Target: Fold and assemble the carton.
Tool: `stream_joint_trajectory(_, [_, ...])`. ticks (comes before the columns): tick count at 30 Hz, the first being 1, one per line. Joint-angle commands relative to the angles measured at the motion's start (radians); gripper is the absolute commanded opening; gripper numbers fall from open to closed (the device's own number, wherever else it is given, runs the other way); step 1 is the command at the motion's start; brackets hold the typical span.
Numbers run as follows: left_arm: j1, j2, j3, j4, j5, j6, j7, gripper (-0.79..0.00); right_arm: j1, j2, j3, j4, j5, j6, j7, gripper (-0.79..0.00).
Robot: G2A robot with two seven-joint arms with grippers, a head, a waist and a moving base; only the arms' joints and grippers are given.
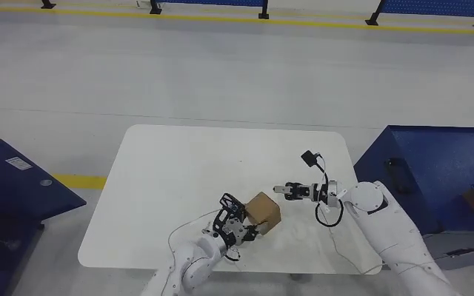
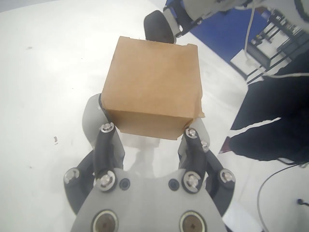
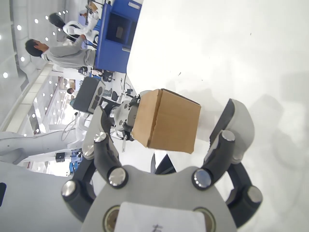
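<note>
A brown carton [image 1: 264,210], folded up into a closed cube, is near the front middle of the white table [image 1: 185,170]. My left gripper [image 2: 147,119] is shut on the carton [image 2: 154,80], one finger on each side of its near end. The left gripper [image 1: 246,223] comes in from the table's front edge. My right gripper [image 3: 166,112] is open and faces the carton [image 3: 169,124] from the other side, a short way off. One of the right gripper's dark fingertips [image 2: 159,28] shows just behind the carton's far edge.
A blue bin [image 1: 422,174] stands off the table's right side, and another blue one [image 1: 22,189] off its left side. The table's rounded front edge runs close below the left arm.
</note>
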Motion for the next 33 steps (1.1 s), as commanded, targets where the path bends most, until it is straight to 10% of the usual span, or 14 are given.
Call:
stream_joint_trajectory(1, [-0.024, -0.003, -0.032, 0.023, -0.223, -0.013, -0.104, -0.785, -0.044, 0.014, 0.054, -0.045, -0.001, -0.03, -0.031, 0.0])
stream_joint_trajectory(12, [-0.267, -0.023, -0.053, 0.343, -0.848, 0.114, -0.58, -0.785, -0.086, 0.028, 0.092, -0.103, -0.067, -0.035, -0.066, 0.0])
stream_joint_trajectory(13, [-0.279, -0.025, -0.048, 0.363, -0.853, 0.121, -0.573, -0.499, -0.086, 0.028, 0.092, -0.103, -0.067, -0.035, -0.066, 0.0])
stream_joint_trajectory(14, [-0.287, -0.027, -0.044, 0.38, -0.862, 0.127, -0.567, 0.0, -0.086, 0.028, 0.092, -0.103, -0.067, -0.035, -0.066, 0.0])
stream_joint_trajectory(21, [-0.284, -0.015, -0.085, 0.388, -0.85, 0.136, -0.451, 0.0, -0.086, 0.028, 0.092, -0.103, -0.067, -0.035, -0.066, 0.0])
stream_joint_trajectory(25, [-0.208, 0.013, -0.127, 0.225, -0.634, 0.142, -0.269, 0.0, -0.086, 0.028, 0.092, -0.103, -0.067, -0.035, -0.066, 0.0])
stream_joint_trajectory(30, [-0.071, 0.032, -0.08, -0.082, -0.204, 0.213, -0.016, -0.785, -0.086, 0.028, 0.092, -0.103, -0.067, -0.035, -0.066, 0.0])
stream_joint_trajectory(33, [-0.035, 0.036, 0.009, -0.164, 0.09, 0.222, 0.081, -0.785, -0.091, 0.027, 0.091, -0.107, -0.067, -0.031, -0.076, 0.0])
